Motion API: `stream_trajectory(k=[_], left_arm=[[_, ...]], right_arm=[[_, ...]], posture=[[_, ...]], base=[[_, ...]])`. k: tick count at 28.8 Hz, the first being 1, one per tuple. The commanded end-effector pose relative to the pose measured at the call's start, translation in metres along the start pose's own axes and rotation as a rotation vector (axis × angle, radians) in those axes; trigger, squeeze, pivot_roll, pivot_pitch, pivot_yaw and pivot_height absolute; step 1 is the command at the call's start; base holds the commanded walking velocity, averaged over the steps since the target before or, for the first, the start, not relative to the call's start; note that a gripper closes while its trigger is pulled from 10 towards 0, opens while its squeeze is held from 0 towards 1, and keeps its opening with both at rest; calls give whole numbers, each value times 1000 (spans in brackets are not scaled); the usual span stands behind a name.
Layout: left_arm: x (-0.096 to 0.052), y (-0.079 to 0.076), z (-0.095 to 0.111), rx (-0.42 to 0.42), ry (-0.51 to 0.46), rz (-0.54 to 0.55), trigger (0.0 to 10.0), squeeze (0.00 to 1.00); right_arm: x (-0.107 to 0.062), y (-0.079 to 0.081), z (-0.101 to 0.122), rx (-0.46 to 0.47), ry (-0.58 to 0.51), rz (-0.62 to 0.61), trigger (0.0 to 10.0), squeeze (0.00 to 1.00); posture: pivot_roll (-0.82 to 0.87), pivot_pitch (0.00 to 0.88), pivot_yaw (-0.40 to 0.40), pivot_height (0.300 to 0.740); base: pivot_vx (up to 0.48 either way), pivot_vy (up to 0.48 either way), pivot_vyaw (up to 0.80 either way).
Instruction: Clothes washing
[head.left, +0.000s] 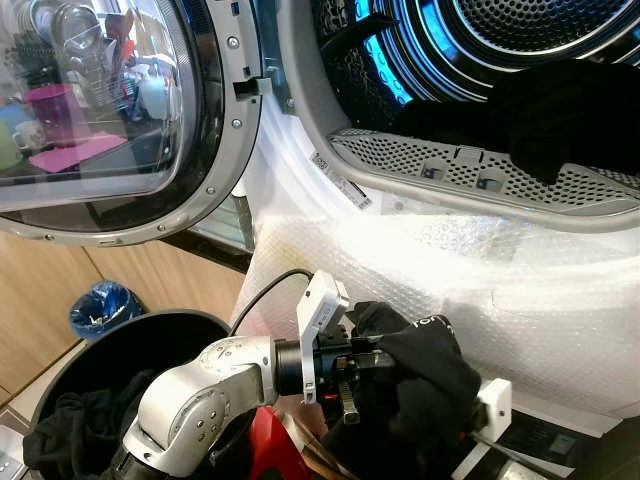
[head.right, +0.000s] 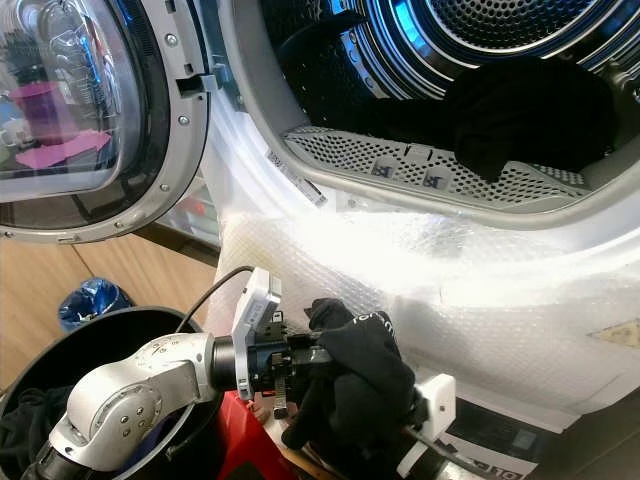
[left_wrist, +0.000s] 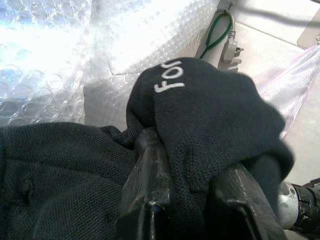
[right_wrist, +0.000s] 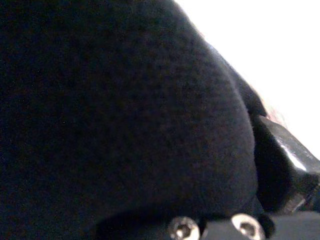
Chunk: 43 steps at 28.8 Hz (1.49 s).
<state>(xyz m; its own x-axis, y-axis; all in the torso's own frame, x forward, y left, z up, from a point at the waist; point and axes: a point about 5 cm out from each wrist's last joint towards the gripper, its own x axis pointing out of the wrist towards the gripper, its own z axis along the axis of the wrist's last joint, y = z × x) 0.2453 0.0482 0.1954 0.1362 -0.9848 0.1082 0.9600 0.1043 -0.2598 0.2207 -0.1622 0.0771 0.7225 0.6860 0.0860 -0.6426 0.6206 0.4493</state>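
- Bubble wrap (head.left: 520, 290) drapes the washer front behind both end effectors, below the open drum (head.left: 480, 60).
- Left end effector (left_wrist: 187, 200) is clamped on a black garment (head.left: 425, 375).
- Right end effector (head.left: 470, 425) sits under the same garment; its fingers are covered, so cannot tell.
- Black basket (head.left: 130, 335) lies below the left arm.

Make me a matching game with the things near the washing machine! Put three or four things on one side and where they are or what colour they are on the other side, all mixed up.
Things:
1. black garment with white letters
2. dark clothes
3. blue bag
4. washer door

Places or states:
A. swung open
B. on the floor by the wooden cabinet
C. held by the left gripper
D. lying inside the drum

Pairs: 1-C, 2-D, 3-B, 4-A
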Motion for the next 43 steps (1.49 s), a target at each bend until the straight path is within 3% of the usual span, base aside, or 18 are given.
stream_trajectory(k=[1,3,7,10,13,21,25,28,30,33,43], left_arm=[[-2,-2,0,-3,15,5,0,0],[-3,-2,-1,-9,21,23,0,0],[-5,-1,-3,-26,44,59,0,0],[-5,-7,1,-78,64,37,0,0],[-3,-10,4,-120,64,17,0,0],[12,-24,12,-252,46,-113,0,0],[17,-23,2,-338,110,-104,0,0],[18,-18,-11,-417,165,-14,0,0],[18,-15,-14,-450,166,33,0,0],[18,-13,-14,-464,171,65,0,0],[21,-13,-6,-498,159,92,0,0]], right_arm=[[1,13,18,11,-105,115,10000,0],[-5,21,22,21,-122,194,10000,0],[-11,26,20,7,-74,241,10000,0],[-16,7,9,-63,37,116,10000,0],[-17,6,6,-57,66,128,10000,0],[-1,23,-4,-55,142,279,10000,0],[15,20,2,-45,46,245,10000,0],[22,25,5,-34,-1,249,10000,0],[25,15,4,-53,-9,161,10000,0],[28,7,2,-61,-15,87,10000,0],[33,14,-4,-21,-35,146,10000,0]], posture=[[-44,23,80,740],[-46,26,83,740],[-45,29,84,740],[-35,34,94,740],[-29,35,98,740],[-18,35,116,740],[-21,35,128,740],[-17,40,132,740],[-15,40,130,740],[-2,40,133,740],[3,34,142,740]], base=[[0,0,0],[0,0,0],[0,0,0],[0,0,0],[0,0,0],[0,0,0],[0,0,0],[0,0,0],[0,0,0],[0,0,0],[0,0,0]])
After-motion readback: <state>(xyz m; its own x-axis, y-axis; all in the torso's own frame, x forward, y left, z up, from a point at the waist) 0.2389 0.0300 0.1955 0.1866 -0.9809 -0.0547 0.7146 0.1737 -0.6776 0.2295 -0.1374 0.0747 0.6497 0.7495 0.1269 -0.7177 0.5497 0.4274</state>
